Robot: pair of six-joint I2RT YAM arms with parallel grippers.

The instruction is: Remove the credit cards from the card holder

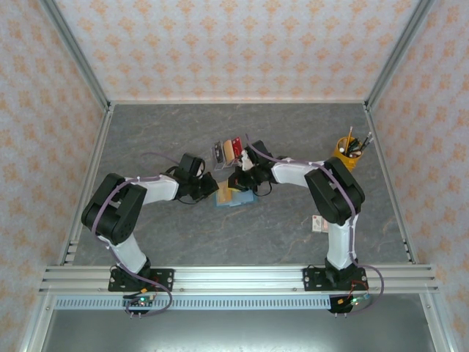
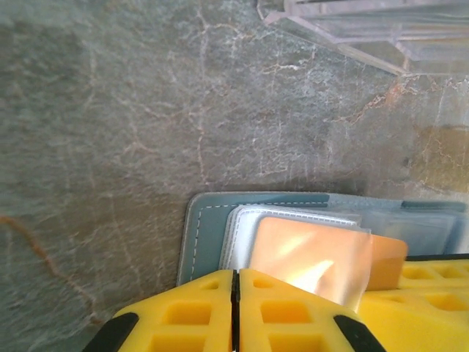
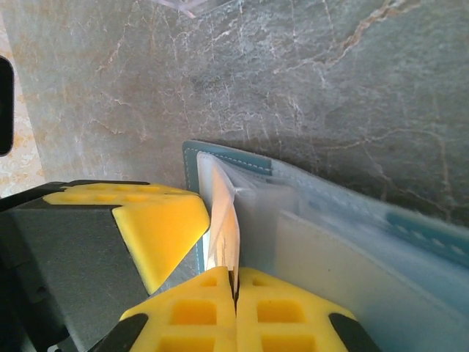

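The grey marbled table (image 1: 183, 139) carries everything, and both arms lean in over its middle: the left arm (image 1: 124, 209) runs from its base, elbow raised and forearm angled right, while the right arm (image 1: 333, 191) bends high at the elbow and reaches left, so the two wrists meet nose to nose. Between them the blue-teal card holder (image 1: 233, 196) lies flat and open on the table, just near of a clear plastic organiser (image 1: 227, 152) and well apart from the yellow pen cup (image 1: 350, 152) and a small pink-and-white box (image 1: 319, 224). The left gripper (image 2: 234, 308) has its yellow fingers pressed fully together with nothing visible between them; it sits low at the holder's edge, most likely to pin the holder down so that it does not slide while a card is drawn. The right gripper (image 3: 236, 293) is closed just as tight, but a thin tan credit card (image 3: 223, 220) runs edge-on out of the clear inner pocket into the seam between its fingers, so it appears pinched there. Most of that card sits inside the pocket, so I judge the pull-out only begun
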